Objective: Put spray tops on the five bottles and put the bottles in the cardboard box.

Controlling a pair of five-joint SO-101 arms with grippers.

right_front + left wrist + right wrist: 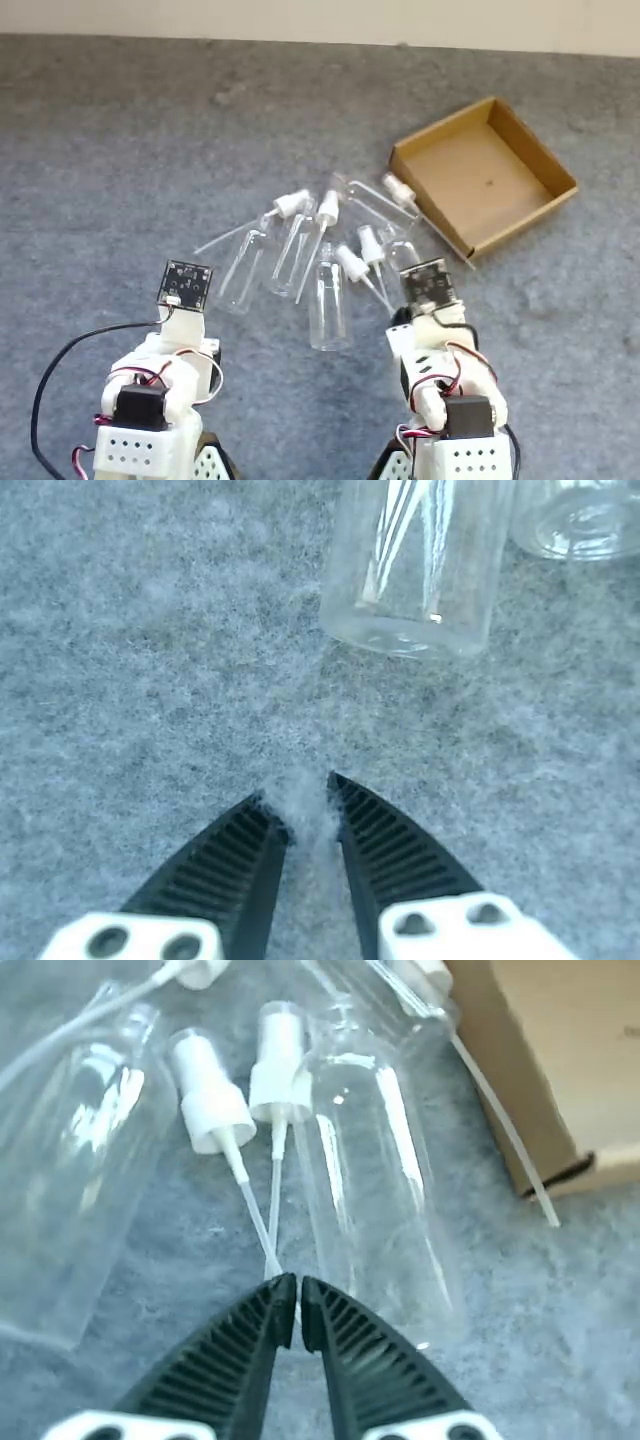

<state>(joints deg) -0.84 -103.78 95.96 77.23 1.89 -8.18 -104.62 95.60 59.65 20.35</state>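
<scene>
Judging from their clear, thin walls, the bottles (328, 300) are light, stiff and slick, likely to roll or skid on the grey, felt-like cover of the desk (120, 140) if nudged off-centre. The sound hold is therefore across the round body near its middle, with a moderate squeeze and the open neck left free for a top. The spray tops (292, 203) look lighter still, and each trails a thin dip tube (250, 1200) that would probably bend under a grip; the white collar is the part to take. The bottles lie on their sides in a loose fan at mid-desk, between the two arms and the cardboard box (485, 175), which sits open-topped to the far right. Most have the long axis running away from the arms, base near and neck far, the leftmost leaning a little; one by the box lies slantwise, and I cannot tell which end is its neck. The tops lie loose among them, heads far and tubes pointing back toward the arms, save one beside the box whose tube runs along its wall. The left gripper (305, 790) is low over the cover, just short of a bottle base (410, 570), jaws a little apart and holding nothing. The right gripper (298, 1285) has its jaws all but together, a thin slit between them, with two tubes running in under their tips; whether one is nipped I cannot tell.
</scene>
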